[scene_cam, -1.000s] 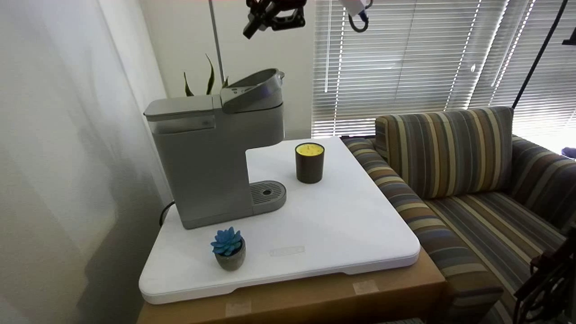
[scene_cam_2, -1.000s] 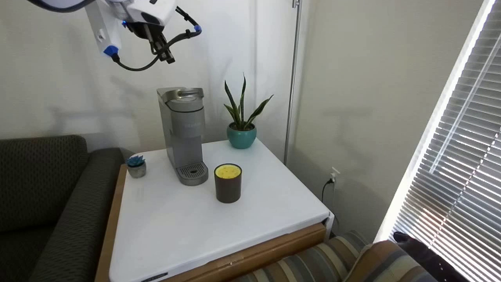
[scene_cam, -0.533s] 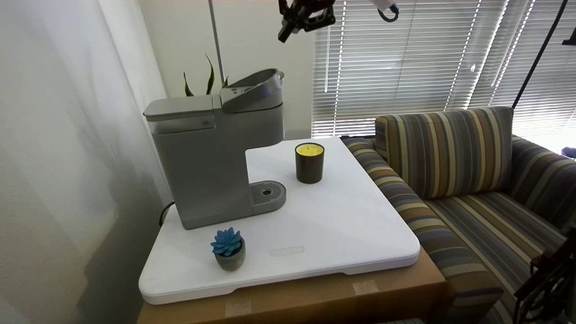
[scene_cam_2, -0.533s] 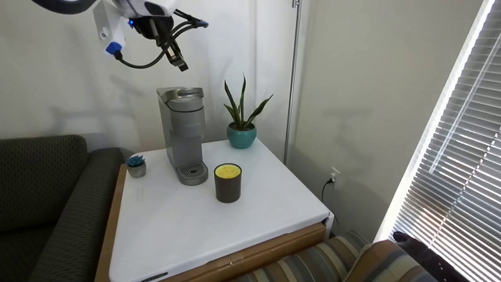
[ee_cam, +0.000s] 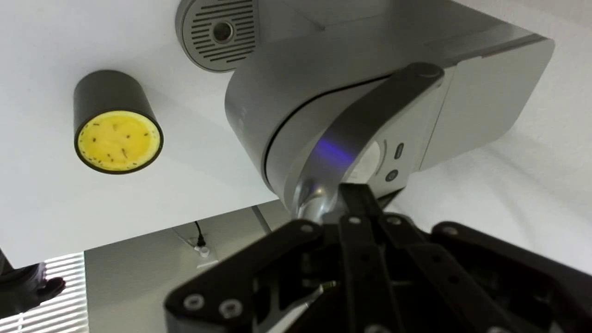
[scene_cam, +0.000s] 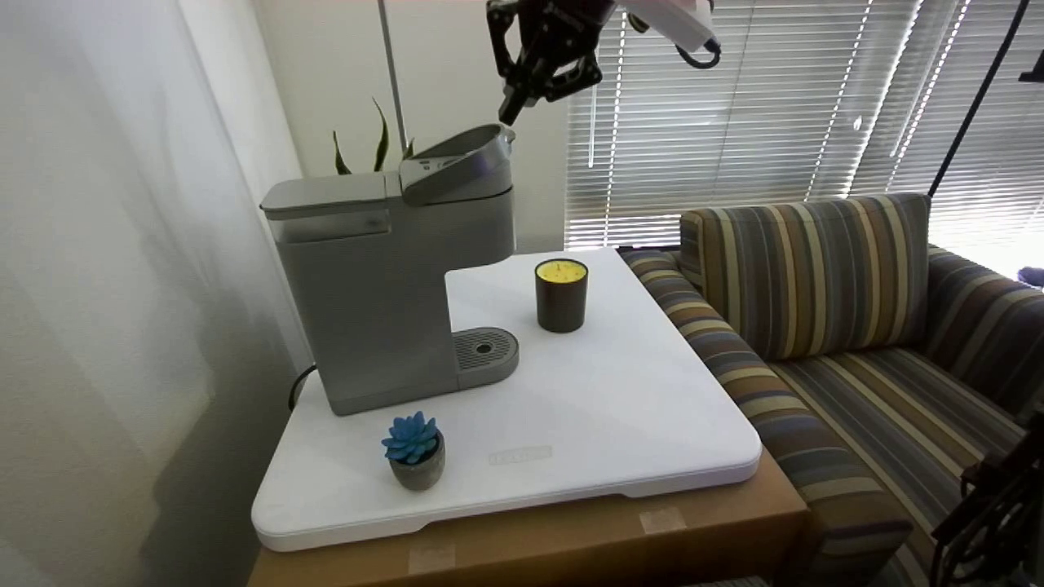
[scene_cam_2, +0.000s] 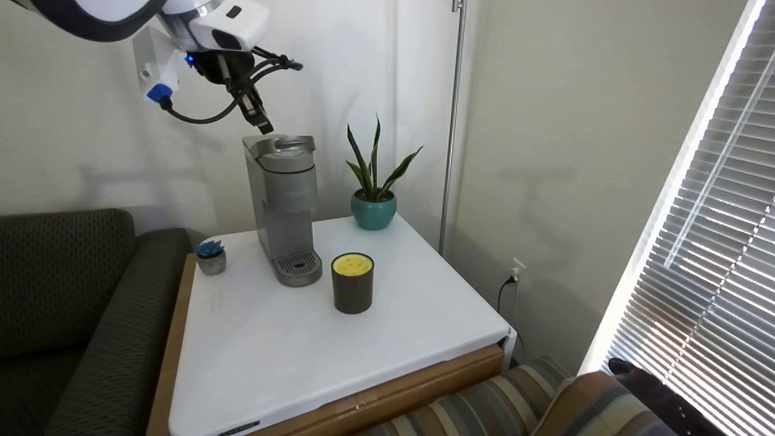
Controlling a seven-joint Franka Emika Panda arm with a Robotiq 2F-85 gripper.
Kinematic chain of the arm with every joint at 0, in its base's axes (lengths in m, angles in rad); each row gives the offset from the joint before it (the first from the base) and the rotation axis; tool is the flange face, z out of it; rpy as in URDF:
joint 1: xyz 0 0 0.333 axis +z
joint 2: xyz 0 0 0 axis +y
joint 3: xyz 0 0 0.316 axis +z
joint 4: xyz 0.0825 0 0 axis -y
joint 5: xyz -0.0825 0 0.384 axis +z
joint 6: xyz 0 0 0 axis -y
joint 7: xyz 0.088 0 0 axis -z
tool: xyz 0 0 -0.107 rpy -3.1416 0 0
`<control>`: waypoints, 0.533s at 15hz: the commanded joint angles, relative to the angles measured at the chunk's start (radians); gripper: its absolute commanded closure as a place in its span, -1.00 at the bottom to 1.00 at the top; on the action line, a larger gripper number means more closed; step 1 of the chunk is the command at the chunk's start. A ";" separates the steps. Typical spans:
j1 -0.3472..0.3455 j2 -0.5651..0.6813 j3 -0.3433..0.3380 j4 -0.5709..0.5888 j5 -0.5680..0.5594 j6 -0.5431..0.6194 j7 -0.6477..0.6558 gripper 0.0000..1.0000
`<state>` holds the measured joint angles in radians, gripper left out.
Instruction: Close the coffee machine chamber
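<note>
The grey coffee machine [scene_cam: 383, 302] stands upright on the white table; it also shows in an exterior view [scene_cam_2: 286, 206] and the wrist view [ee_cam: 305, 78]. Its silver arched handle [ee_cam: 342, 134] spans the top and rises toward the front; it also shows in both exterior views [scene_cam: 481, 159] [scene_cam_2: 281, 143]. A dark seam runs below the head. I cannot tell whether the chamber is fully shut. My gripper [scene_cam: 507, 120] is shut and empty, pointing down just above the handle's front end. It also shows in an exterior view [scene_cam_2: 265, 128] and in front of the handle in the wrist view [ee_cam: 357, 196]. Contact cannot be made out.
A dark cup with a yellow top [scene_cam: 561, 302] stands in front of the machine. A small blue succulent [scene_cam: 414, 452] stands beside it. A snake plant in a teal pot [scene_cam_2: 373, 209] is on the far side. A striped armchair [scene_cam: 807, 285] adjoins the table [scene_cam: 620, 424].
My gripper first moved out toward the machine's front, then came down close to the handle. The coffee machine and its handle have not visibly moved.
</note>
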<state>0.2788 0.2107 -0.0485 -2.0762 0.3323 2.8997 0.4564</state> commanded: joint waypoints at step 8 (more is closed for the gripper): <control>0.024 0.024 -0.049 0.011 -0.128 -0.039 0.111 0.99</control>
<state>0.2915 0.2267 -0.0774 -2.0759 0.2368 2.8887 0.5383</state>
